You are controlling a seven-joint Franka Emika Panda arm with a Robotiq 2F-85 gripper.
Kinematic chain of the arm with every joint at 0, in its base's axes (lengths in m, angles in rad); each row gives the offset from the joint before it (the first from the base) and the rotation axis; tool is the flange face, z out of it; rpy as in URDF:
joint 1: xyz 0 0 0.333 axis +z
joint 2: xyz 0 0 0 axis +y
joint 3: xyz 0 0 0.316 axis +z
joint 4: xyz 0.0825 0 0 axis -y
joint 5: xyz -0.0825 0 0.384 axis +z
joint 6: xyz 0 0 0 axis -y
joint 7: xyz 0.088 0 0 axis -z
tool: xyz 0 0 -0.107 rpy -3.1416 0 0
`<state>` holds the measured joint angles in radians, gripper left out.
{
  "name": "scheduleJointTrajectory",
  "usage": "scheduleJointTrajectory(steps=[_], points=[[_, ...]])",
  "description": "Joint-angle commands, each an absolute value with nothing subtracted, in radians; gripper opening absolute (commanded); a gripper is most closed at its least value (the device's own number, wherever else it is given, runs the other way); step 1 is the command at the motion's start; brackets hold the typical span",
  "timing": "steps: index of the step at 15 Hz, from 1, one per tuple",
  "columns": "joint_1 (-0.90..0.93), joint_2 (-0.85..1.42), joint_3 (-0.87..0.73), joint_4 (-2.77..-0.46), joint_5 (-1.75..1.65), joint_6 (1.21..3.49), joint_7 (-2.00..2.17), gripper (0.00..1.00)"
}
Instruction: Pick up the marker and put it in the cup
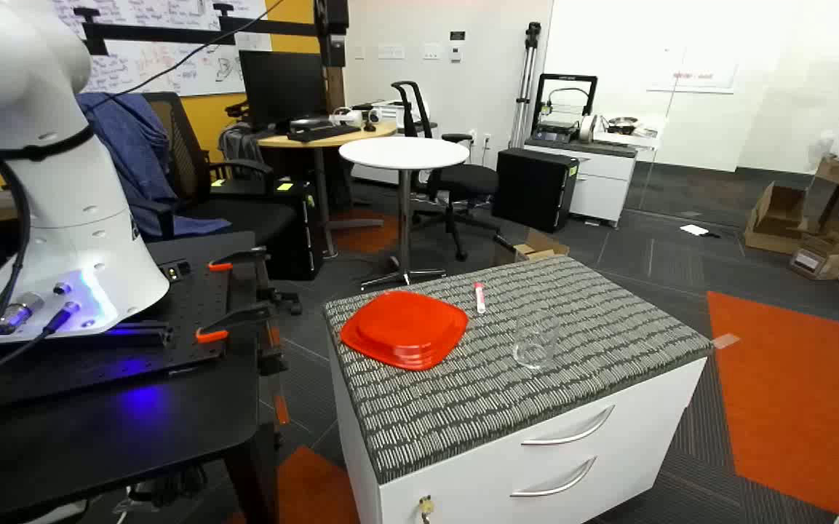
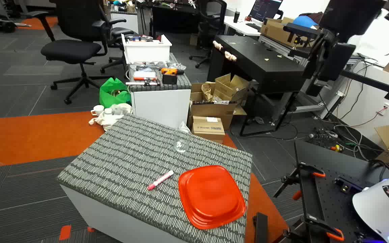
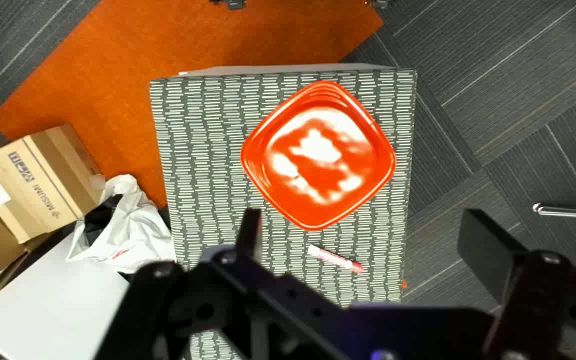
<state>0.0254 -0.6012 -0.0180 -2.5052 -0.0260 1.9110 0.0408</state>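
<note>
The marker, a short white and pink stick with a red-pink end, lies flat on the patterned cabinet top in both exterior views. It also shows in the wrist view. The clear cup stands upright on the same top in both exterior views, apart from the marker. In the wrist view I cannot see the cup. My gripper is wide open and empty in the wrist view, high above the cabinet. The marker shows between its fingers, well below them.
A wide red-orange plate lies beside the marker, also in the wrist view. The cabinet top has dropping edges all round. A black table carries the robot's base. Cardboard boxes stand on the floor by the cabinet.
</note>
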Motion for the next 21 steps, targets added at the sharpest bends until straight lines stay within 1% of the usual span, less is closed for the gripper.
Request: scheduleJointTrajectory(steps=[1, 11, 17, 21], points=[[0.014, -0.601, -0.008, -2.503, -0.02, 1.909, 0.035, 1.0], [0.006, -0.605, 0.005, -2.51, -0.04, 1.935, 0.056, 1.0], [-0.022, -0.564, 0.03, -2.478, -0.181, 2.06, 0.043, 1.0], [-0.023, -0.487, 0.02, -2.42, -0.32, 2.059, -0.046, 1.0]])
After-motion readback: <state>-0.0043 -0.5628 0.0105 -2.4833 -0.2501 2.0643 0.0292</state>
